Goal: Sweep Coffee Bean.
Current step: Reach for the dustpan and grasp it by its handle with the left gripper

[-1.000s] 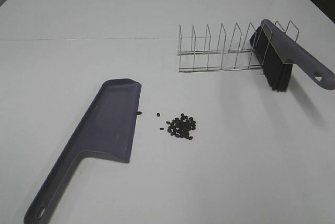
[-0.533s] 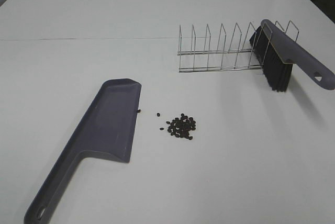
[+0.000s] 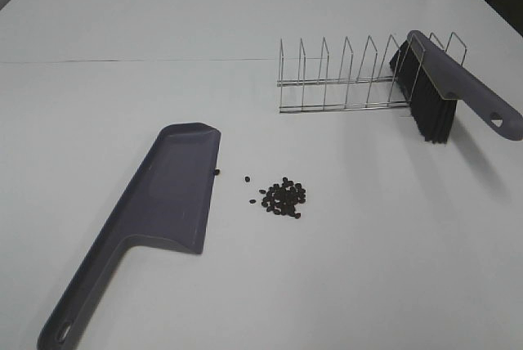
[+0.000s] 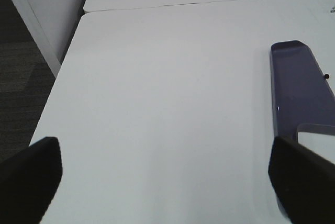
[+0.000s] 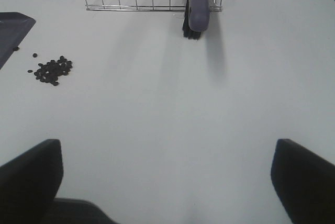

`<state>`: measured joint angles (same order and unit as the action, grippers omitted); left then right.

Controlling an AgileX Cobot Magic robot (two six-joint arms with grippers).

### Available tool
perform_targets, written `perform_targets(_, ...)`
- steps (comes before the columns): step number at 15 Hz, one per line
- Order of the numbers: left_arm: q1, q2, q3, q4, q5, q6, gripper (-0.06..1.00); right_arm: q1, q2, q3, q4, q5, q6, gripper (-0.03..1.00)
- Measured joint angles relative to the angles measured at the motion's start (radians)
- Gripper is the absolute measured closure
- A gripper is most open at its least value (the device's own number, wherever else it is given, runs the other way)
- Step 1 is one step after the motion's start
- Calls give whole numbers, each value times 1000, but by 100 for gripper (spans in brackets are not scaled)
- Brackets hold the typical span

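The coffee beans [image 3: 283,197] lie in a loose dark cluster on the white table, with two stray beans toward the dustpan. They also show in the right wrist view [image 5: 51,70]. A grey-purple dustpan [image 3: 167,195] lies flat to their left, its open lip facing them; it also shows in the left wrist view [image 4: 298,88]. A grey brush [image 3: 445,88] with black bristles leans in the wire rack [image 3: 343,80] at the back right, and shows in the right wrist view [image 5: 198,1]. My left gripper [image 4: 167,182] and right gripper [image 5: 167,182] are open and empty, away from everything; neither shows in the high view.
The table's left edge and dark floor [image 4: 21,77] lie beside the left arm. A seam [image 3: 139,60] runs across the table behind the dustpan. One stray bean [image 3: 216,172] sits at the dustpan's lip.
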<state>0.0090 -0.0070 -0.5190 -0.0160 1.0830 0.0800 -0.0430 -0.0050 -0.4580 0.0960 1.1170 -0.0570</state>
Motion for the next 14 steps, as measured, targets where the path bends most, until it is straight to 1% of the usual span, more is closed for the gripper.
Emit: perform_targets(14,0,0,0,0,0,0,-5,0,0,0,0,0,0,-1)
